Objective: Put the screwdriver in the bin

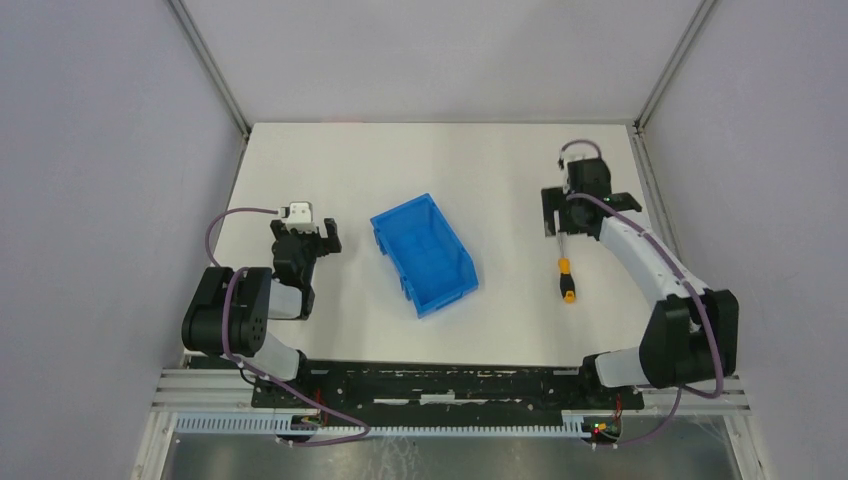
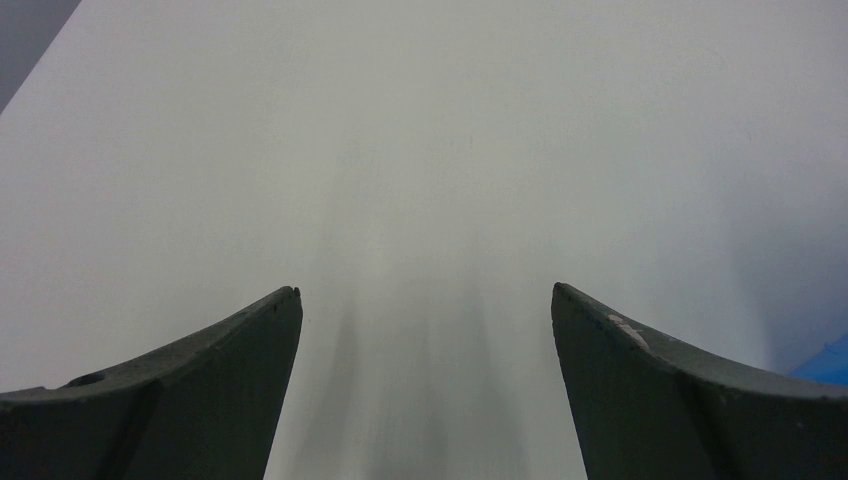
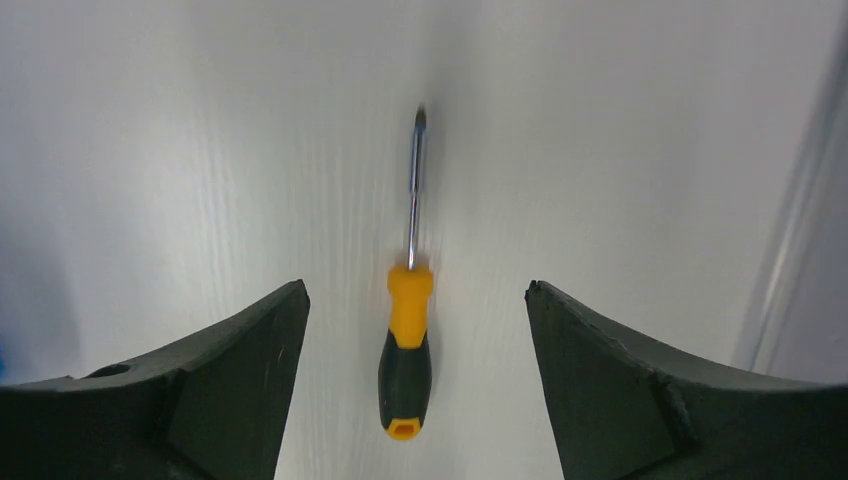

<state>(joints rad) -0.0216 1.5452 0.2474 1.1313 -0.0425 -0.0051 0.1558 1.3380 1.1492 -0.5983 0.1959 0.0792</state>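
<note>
The right gripper (image 3: 415,288) hangs with its fingers spread wide. Framed in the gap, the screwdriver (image 3: 408,340) lies flat on the table (image 3: 200,150), its long axis square to the closing line and its handle toward the arm bases. The bin (image 1: 424,253) sits well apart to the left. The left gripper (image 2: 425,292), likewise spread and holding nothing, is the farther one.
</note>
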